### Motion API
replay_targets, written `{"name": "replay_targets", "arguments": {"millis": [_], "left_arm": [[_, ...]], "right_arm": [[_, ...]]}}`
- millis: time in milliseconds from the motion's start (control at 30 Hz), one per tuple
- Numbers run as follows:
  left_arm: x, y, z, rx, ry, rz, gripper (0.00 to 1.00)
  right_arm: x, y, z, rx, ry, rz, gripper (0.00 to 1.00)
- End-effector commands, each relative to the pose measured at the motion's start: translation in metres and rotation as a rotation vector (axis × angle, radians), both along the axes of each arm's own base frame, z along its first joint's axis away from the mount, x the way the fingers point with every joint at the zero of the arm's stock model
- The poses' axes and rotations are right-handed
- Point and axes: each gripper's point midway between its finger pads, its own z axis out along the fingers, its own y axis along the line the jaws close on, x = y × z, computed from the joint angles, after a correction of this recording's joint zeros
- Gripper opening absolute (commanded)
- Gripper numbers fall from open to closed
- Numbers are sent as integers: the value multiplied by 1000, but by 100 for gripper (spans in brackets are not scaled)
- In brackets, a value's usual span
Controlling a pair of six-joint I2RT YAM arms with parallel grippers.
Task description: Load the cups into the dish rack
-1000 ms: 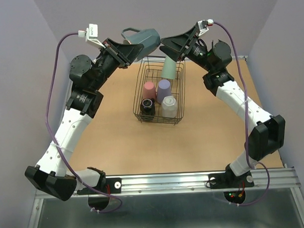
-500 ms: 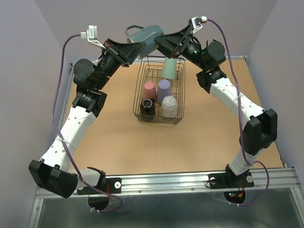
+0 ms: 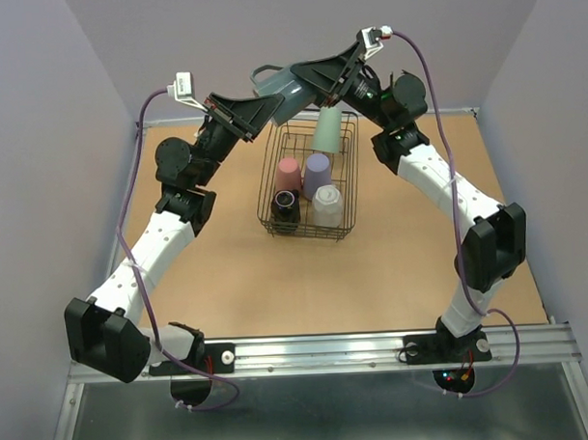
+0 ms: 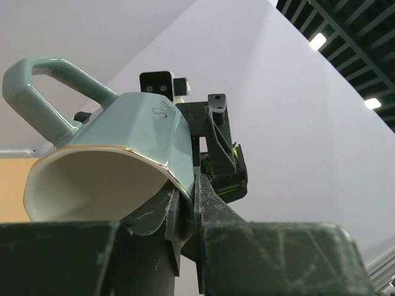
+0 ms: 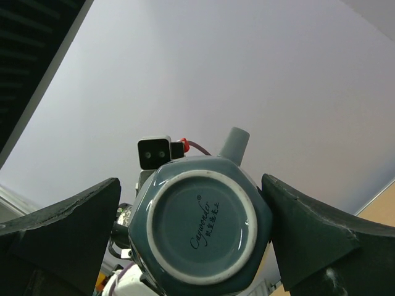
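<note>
Five cups are sitting in the dish rack (image 3: 269, 182): the pink cup (image 3: 288, 172) and lavender cup (image 3: 317, 169) side by side in the middle, the pale green cup (image 3: 327, 130) at the far end, and the white cup (image 3: 327, 205) and dark brown cup (image 3: 286, 205) at the near end. The grey-blue mug (image 3: 287, 83) is hanging in the air above the rack's far edge, lying on its side with the handle turned upward. The left gripper (image 3: 269, 105) is pinching the mug's rim, one finger inside the cream mouth and one outside on the wall. The right gripper (image 3: 313, 74) is facing the mug's base with its fingers (image 5: 68, 222) spread wide to either side and, as far as its wrist view is showing, not touching. This is looking like a pass of the last cup from one arm to the other. The next move is calling for the right jaws to close squarely on the body near the base before the left ones let go, or the glazed mug may slip. After that, the mug is needing a turn and a lowering into the far-left space beside the pale green cup, which is appearing free.
</note>
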Motion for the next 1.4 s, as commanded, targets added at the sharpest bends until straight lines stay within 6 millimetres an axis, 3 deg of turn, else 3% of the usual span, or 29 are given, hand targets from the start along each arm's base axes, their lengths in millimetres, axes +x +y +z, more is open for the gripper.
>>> {"name": "replay_targets", "arguments": {"millis": [0, 167, 267, 300, 467, 500, 567, 600, 833, 900, 933, 1067, 1100, 1300, 1367], "left_arm": [[-47, 28, 67, -181, -226, 7, 0], [-43, 24, 61, -177, -209, -9, 0], [-42, 24, 58, -174, -202, -8, 0], [-42, 24, 57, -173, -201, -9, 0], [-39, 19, 51, -145, -193, -20, 0], [-39, 16, 47, -124, -193, -28, 9], [-38, 11, 39, -89, -180, -43, 28], [-38, 10, 37, -70, -182, -37, 45], [-30, 16, 0, 86, -90, 65, 86], [-29, 22, -12, 128, -47, 103, 89], [-23, 25, -27, 176, -3, 133, 89], [-24, 39, -49, 279, 43, 215, 90], [-29, 44, -50, 294, 44, 232, 90], [-36, 68, -80, 406, 120, 342, 90], [-37, 73, -93, 436, 151, 361, 90]], "right_arm": [[-23, 0, 37, 54, -105, 24, 100], [-21, 5, 31, 37, -99, 43, 98], [-18, 6, 27, 31, -85, 44, 76], [-18, 6, 26, 29, -82, 42, 62], [-12, 11, 19, 8, -61, 40, 28], [-8, 12, 15, -5, -50, 34, 15], [-3, 13, 11, -28, -31, 20, 4], [0, 13, 9, -45, -37, -2, 0], [24, 15, -9, -195, -31, -115, 0], [32, 14, -17, -216, -22, -135, 0], [41, 12, -24, -228, -17, -154, 0], [60, 6, -35, -274, -15, -203, 1], [71, 6, -49, -312, 0, -225, 0], [116, -11, -73, -425, 29, -359, 0], [139, -19, -98, -499, 75, -420, 0]]}}
